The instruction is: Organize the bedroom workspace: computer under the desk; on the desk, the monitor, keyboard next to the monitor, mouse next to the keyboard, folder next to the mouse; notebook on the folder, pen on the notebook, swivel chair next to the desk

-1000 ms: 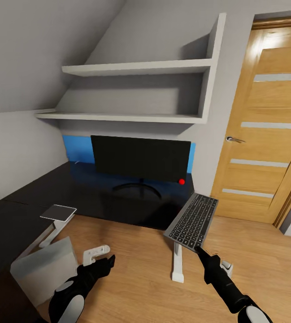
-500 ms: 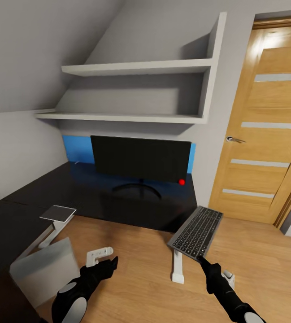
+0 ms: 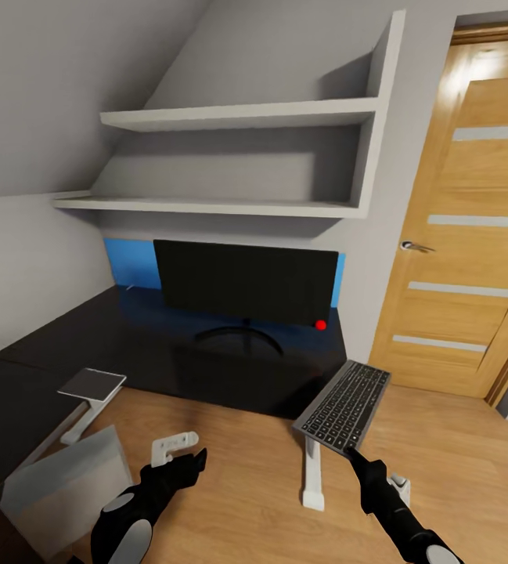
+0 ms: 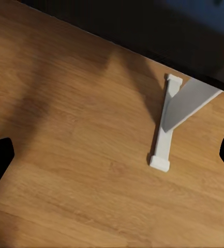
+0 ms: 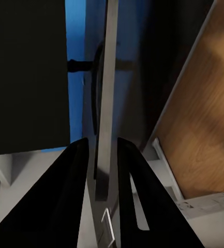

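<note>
The right gripper (image 3: pixel 350 450) is pinching the near edge of the slim dark grey keyboard (image 3: pixel 343 407), tilted in the air off the glossy black desk (image 3: pixel 207 356) corner, at five o'clock from the wide black monitor (image 3: pixel 246 282). With so thin a hold, the keyboard is risking pivoting or slipping out, or clipping the desk edge. The left gripper (image 3: pixel 183 464) is hanging open and empty over the wooden floor (image 3: pixel 238 486).

Looks like a home bedroom or attic room turned into a study corner. Sloped grey ceiling at 11 o'clock, two plain white wall shelves (image 3: pixel 238 160) up at 12, and a warm oak door with frosted strips and a metal handle (image 3: pixel 473 227) over at 2 o'clock. Below the shelves sits a glossy black L-shaped desk with a blue back panel (image 3: pixel 207 352), with a wide black flat monitor (image 3: pixel 246 280) standing on it. Honey-coloured wooden plank floor (image 3: pixel 254 470) from 5 to 7 o'clock. Domestic, not an office.
</note>
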Available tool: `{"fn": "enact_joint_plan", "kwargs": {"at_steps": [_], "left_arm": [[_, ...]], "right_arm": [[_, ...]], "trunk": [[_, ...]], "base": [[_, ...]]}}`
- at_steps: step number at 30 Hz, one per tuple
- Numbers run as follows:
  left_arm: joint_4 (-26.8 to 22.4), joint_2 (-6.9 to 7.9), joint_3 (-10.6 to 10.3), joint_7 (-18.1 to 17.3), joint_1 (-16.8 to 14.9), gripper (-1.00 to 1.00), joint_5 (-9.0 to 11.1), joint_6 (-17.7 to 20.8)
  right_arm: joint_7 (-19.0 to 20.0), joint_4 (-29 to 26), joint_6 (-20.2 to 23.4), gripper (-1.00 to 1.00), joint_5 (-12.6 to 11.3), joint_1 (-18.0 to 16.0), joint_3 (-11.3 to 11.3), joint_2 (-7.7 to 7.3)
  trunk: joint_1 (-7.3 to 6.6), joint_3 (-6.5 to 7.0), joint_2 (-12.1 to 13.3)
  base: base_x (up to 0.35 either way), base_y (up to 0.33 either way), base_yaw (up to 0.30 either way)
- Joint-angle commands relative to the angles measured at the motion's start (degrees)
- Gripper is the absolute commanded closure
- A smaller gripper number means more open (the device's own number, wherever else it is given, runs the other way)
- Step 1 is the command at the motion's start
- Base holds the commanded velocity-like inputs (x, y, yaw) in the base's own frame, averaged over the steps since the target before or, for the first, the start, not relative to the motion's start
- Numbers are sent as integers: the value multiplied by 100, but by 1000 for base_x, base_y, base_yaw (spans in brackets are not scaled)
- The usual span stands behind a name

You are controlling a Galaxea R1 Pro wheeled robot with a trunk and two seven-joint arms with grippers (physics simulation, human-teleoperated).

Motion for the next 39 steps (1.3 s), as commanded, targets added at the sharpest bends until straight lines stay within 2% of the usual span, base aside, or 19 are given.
{"fn": "enact_joint_plan", "kwargs": {"at_steps": [1,11,22,39], "left_arm": [[-8,5,-11,59,-7,-100,58,4],[-8,5,-9,59,-6,-100,65,5],[-8,-38,-25,71,-5,-100,57,-4],[-8,-74,-17,76,-6,-100,56,-4]], "right_arm": [[25,2,9,100,-56,-3,6,-4],[25,2,-16,100,63,-3,6,-4],[24,2,-394,100,93,-3,6,-4],[25,1,-404,100,93,-3,8,-4]], "trunk": [[1,-7,-4],[1,-7,-4],[1,-7,-4],[375,-312,-686]], "base": [[46,0,0],[95,0,0],[14,0,0],[0,0,0]]}}
